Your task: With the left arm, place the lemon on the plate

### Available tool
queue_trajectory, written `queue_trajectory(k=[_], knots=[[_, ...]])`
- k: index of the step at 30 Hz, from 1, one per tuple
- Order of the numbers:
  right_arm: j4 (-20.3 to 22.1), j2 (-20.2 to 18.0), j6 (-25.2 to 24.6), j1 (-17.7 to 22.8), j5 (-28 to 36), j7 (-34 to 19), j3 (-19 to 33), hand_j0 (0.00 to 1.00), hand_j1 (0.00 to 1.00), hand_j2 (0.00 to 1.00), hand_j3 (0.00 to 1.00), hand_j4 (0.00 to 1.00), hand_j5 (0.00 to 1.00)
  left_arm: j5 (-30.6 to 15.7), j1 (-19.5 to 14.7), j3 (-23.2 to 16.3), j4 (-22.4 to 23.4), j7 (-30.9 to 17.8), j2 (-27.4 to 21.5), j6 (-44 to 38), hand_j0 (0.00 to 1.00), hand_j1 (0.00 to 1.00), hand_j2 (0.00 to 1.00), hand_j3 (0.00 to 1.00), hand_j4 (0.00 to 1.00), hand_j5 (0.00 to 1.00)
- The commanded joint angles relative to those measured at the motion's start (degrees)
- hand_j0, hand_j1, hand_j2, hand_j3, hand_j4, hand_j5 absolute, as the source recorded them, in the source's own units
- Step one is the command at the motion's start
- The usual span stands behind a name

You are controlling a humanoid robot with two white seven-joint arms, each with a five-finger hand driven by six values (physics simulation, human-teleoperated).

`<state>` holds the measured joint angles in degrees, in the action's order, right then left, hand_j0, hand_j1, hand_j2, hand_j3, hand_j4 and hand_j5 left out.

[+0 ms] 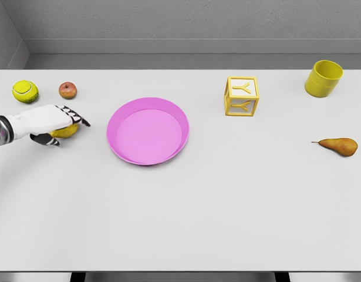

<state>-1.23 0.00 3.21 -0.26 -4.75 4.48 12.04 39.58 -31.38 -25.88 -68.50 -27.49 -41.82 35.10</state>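
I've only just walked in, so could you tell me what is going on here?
The left hand is open over the lemon near the table's left edge. The pink plate just to its right holds nothing yet. A tennis ball and an apple sit behind the hand.

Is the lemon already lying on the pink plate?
No, the lemon is under the left hand on the table, to the left of the pink plate, which holds nothing.
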Motion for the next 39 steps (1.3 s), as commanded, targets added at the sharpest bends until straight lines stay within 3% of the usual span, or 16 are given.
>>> queue_trajectory(k=[1, 23, 39], knots=[[0.0, 0.0, 0.0, 0.0, 0.0, 0.0, 0.0, 1.00, 1.00, 1.00, 1.00, 1.00, 1.00, -0.2, 0.0, 0.0, 0.0, -0.2, -0.3, -0.1, 0.80, 0.80, 0.80, 0.80, 0.80, 0.80], [0.0, 0.0, 0.0, 0.0, 0.0, 0.0, 0.0, 1.00, 1.00, 1.00, 1.00, 1.00, 1.00, -0.3, -0.4, 0.0, -0.3, -2.4, -0.5, -0.1, 0.60, 0.60, 0.60, 0.60, 0.60, 0.60], [0.0, 0.0, 0.0, 0.0, 0.0, 0.0, 0.0, 1.00, 1.00, 1.00, 1.00, 1.00, 1.00, -0.8, -2.2, 0.0, -3.4, -2.9, -0.6, -0.1, 0.61, 0.61, 0.61, 0.61, 0.61, 0.61]])
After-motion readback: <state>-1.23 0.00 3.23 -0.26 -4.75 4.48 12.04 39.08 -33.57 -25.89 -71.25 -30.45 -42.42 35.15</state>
